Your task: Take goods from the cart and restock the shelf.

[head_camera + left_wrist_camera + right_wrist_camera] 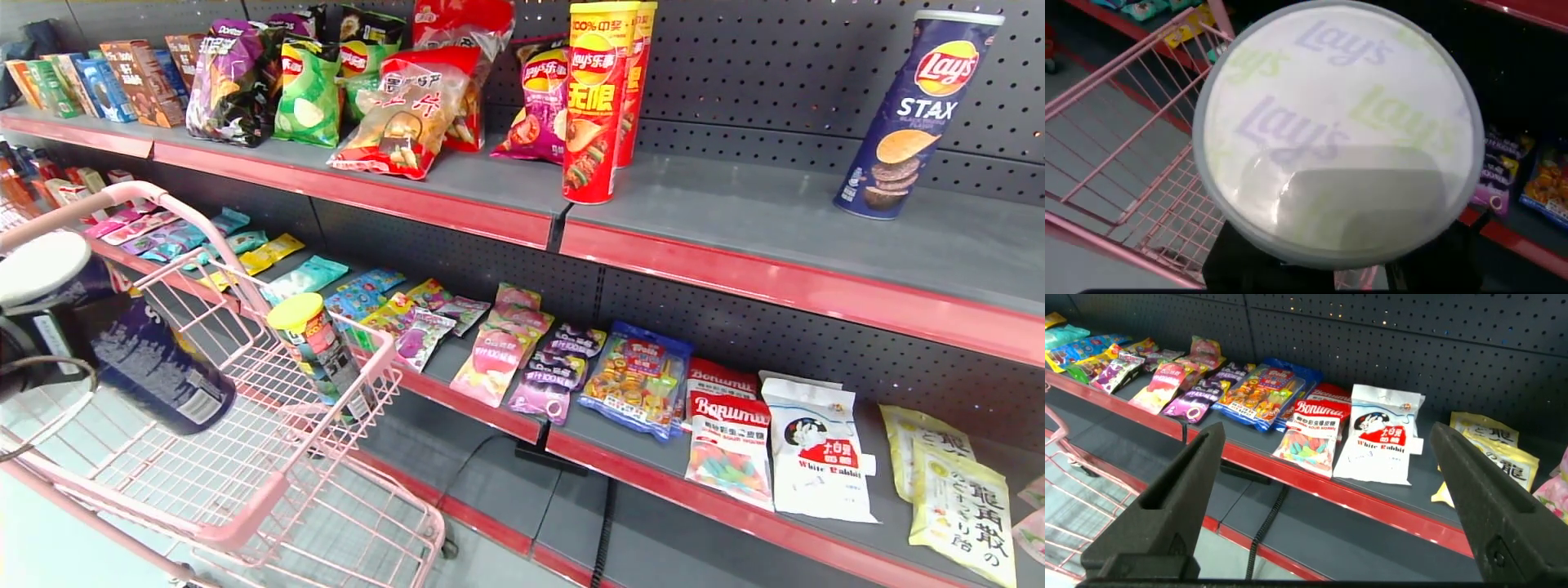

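Chip can [1339, 139], dk blue w/ white lid, lid toward L wrist cam. L end effector [45, 347] clamped round can's upper body; can tilted, held above basket of pink cart [245, 498]. 2nd can, yellow lid [314, 347], upright in cart corner nearest shelf. R end effector [1327, 437]: fingers spread wide, off lower shelf [1429, 486] edge, facing white candy bag [1384, 433]. Matching blue can [918, 114] stands on top shelf [735, 204], robot's R side.
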{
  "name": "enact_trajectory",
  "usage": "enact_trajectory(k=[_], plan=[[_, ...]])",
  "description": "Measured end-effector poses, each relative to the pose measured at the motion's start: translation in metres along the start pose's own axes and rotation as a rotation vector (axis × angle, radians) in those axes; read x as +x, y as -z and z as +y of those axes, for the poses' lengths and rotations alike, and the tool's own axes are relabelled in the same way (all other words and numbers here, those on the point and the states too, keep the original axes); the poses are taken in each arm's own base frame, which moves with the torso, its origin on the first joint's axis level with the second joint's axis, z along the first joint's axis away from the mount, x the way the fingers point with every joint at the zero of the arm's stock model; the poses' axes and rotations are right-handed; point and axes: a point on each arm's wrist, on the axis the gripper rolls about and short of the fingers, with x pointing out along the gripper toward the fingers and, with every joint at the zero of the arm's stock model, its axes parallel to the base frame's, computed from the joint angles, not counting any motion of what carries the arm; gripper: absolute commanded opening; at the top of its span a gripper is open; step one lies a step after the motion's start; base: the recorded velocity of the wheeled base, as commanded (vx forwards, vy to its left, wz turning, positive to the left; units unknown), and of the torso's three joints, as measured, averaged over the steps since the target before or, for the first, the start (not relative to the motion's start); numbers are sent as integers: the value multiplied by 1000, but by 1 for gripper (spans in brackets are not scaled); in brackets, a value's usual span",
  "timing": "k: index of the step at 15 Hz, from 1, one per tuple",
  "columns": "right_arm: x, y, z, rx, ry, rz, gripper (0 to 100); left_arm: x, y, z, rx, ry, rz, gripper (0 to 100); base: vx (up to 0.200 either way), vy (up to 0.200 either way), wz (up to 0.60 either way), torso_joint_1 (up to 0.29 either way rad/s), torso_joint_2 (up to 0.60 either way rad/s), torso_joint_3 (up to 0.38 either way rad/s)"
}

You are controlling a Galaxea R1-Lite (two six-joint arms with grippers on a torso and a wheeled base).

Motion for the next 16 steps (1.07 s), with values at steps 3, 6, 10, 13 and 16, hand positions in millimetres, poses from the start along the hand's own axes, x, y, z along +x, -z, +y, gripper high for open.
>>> enact_trajectory(k=[3,6,10,13,16], plan=[[0,0,0,1,0,0,100,-34,-8,-1,1,6,-53,0,0,0,0,0,0,0],[0,0,0,1,0,0,100,-63,-9,-3,6,49,-77,0,0,0,0,0,0,0],[0,0,0,1,0,0,100,-84,-10,-4,16,75,-137,0,0,0,0,0,0,0],[0,0,0,1,0,0,100,-94,-9,-4,23,76,-167,0,0,0,0,0,0,0],[0,0,0,1,0,0,100,-101,-9,-4,39,77,-195,0,0,0,0,0,0,0]])
